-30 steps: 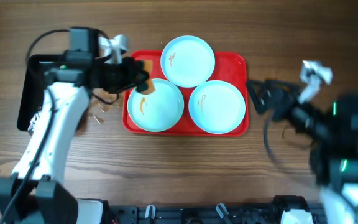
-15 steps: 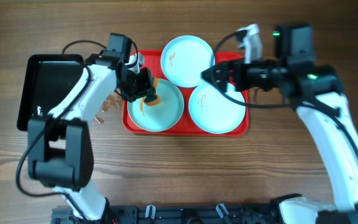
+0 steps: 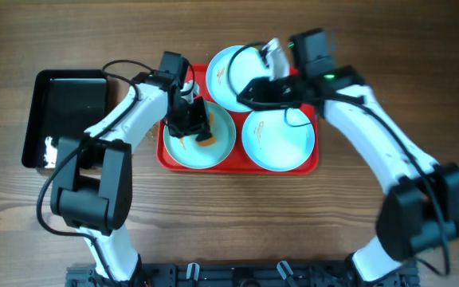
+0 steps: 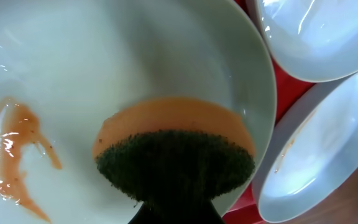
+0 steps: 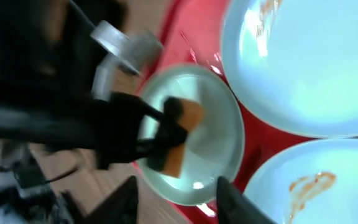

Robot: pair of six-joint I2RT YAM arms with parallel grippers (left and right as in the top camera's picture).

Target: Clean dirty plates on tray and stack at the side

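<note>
We see the red tray (image 3: pixel 237 165) in the middle of the table (image 3: pixel 213 231) with all three plates on it. One plate is at the back (image 3: pixel 233 62), one front-left (image 3: pixel 217 151) and one front-right (image 3: pixel 279 137). None is stacked at the side yet.

The left gripper (image 3: pixel 196 123) is down over the front-left plate. Its fingers are pinched on a sponge (image 4: pixel 176 149), orange with a dark green scrub face. The sponge is pressed onto the plate's inner surface, toward the side nearest the other two plates. An orange-brown smear (image 4: pixel 17 174) sits on the same plate, apart from the sponge and not covered by it.

The right gripper (image 3: pixel 245 94) hangs over the tray at the near edge of the back plate, its arm crossing above that plate. In the right wrist view its fingers (image 5: pixel 128 196) are spread with a clear gap, and we see nothing between them. They do not touch a plate. That same view shows the sponge on the front-left plate ahead. It also shows a smear on the back plate and another on the front-right plate.

A black tray (image 3: pixel 62 112) lies on the table to the left of the red tray, well apart from the plates.
</note>
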